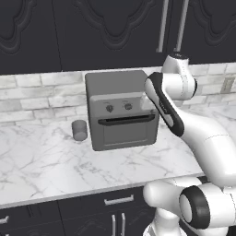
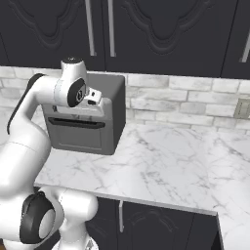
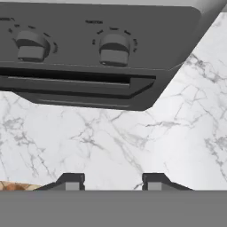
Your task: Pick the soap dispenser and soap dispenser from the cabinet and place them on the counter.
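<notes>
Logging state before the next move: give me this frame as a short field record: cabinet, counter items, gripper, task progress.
cabinet: black wall cabinet, doors closed
counter: white marble counter
appliance: grey toaster oven, door shut, against the backsplash
cup: short grey cup, on the counter left of the oven
gripper: gripper open, empty, above the marble in front of the oven
task progress: no soap dispenser on the counter yet

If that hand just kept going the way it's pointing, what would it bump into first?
Most likely the bare marble counter in front of the grey toaster oven. The hand looks down at the worktop with nothing between its fingertips, though depth is hard to judge.
</notes>
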Robot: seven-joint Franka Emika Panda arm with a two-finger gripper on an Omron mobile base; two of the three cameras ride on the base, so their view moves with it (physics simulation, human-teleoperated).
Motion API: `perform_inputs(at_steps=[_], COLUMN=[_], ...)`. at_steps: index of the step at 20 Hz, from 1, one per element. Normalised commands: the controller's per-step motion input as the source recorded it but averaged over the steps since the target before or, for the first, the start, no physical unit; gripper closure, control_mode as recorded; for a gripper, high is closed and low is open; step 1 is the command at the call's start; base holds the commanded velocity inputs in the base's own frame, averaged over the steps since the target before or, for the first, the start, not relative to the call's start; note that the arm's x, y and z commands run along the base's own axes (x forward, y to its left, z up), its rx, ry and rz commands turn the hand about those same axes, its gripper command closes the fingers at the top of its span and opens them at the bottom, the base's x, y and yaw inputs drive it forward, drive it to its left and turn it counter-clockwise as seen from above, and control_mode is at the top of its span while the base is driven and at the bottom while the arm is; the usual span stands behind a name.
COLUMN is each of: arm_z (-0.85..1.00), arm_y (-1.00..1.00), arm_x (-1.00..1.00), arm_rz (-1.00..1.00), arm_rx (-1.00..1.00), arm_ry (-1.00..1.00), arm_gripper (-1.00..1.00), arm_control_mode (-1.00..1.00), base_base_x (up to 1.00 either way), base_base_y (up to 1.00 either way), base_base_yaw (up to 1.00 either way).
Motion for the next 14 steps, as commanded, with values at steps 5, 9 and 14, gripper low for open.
perform_inputs(at_steps=[5,9,14], arm_z=[-0.02,0.00,0.20], arm_y=[-0.02,0.01,-0.03], arm_x=[-0.04,-0.01,-0.19], arm_rz=[0.00,0.00,0.00], arm_rx=[0.01,0.00,0.04], arm_ry=[-0.01,-0.03,-0.26], arm_gripper=[-1.00,-1.00,-1.00], arm_control_mode=[-1.00,-1.00,-1.00], base_base_x=[0.00,0.00,0.00], base_base_y=[0.00,0.00,0.00], base_base_yaw=[0.00,0.00,0.00])
